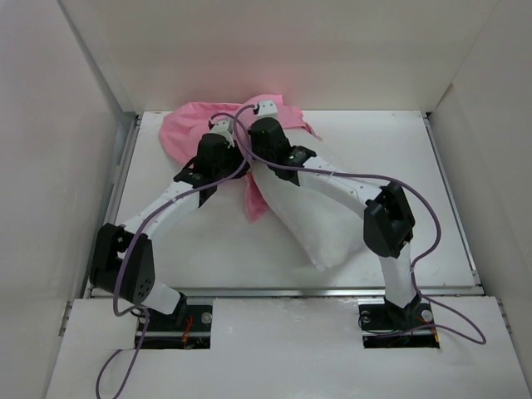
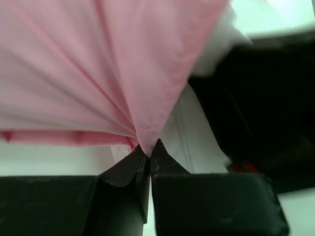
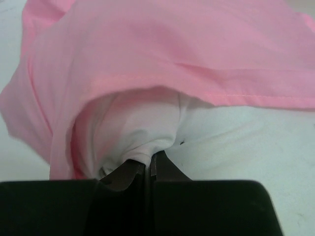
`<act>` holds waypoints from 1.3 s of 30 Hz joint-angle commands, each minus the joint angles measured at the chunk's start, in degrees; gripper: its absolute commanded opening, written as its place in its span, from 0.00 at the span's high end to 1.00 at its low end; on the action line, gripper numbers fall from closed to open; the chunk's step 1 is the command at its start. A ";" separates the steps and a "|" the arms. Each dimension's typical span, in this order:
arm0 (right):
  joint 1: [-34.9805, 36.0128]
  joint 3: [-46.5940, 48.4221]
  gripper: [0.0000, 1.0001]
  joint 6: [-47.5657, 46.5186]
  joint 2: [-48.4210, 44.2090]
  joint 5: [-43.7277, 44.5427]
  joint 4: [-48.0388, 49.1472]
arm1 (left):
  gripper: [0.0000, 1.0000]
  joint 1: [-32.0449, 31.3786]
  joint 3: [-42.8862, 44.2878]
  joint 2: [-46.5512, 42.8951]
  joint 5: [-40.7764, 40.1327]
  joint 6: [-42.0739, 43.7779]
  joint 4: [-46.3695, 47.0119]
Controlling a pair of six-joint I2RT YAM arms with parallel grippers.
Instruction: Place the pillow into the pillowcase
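- Pillow (image 1: 312, 229) is laid diagonally, far-left end tucked into pillowcase (image 1: 187, 129) mouth.
- Left gripper (image 2: 149, 147) is pinched on pillowcase, right gripper (image 3: 149, 163) on pillow.

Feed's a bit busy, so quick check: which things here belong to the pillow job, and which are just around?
Job: pillow, pinched by the right gripper; pillowcase, pinched by the left gripper.
Just around: table, purple cables, white walls.
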 commanded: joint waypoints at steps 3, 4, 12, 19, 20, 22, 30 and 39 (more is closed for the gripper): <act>0.71 5.26 1.00 5.97 3.61 0.11 13.72 | 1.00 -6.41 1.37 -6.15 16.93 5.05 -9.48; 0.71 5.26 1.00 6.49 5.27 0.12 13.71 | 1.00 -6.94 3.39 -6.67 17.63 6.37 -11.15; 0.71 7.20 1.00 13.78 13.02 -3.13 11.52 | 1.00 -10.28 8.85 -3.52 33.38 13.68 -17.48; 0.71 8.25 1.00 21.52 18.39 -7.96 9.58 | 1.00 -12.48 12.64 -3.51 38.38 19.91 -21.80; 0.19 8.25 1.00 22.31 18.39 -8.84 9.58 | 1.00 -12.48 13.16 -3.51 38.38 20.53 -21.80; 0.19 6.85 1.00 23.98 17.43 -11.90 10.72 | 1.00 -12.48 12.55 -4.04 37.51 20.53 -21.80; -7.54 -16.16 0.78 27.68 4.16 -51.18 40.48 | 0.06 -10.56 11.32 -6.41 26.27 15.09 -20.31; -10.00 -22.77 0.37 13.90 -12.35 -55.89 28.32 | 0.00 -7.83 15.27 -12.48 12.28 13.85 -20.31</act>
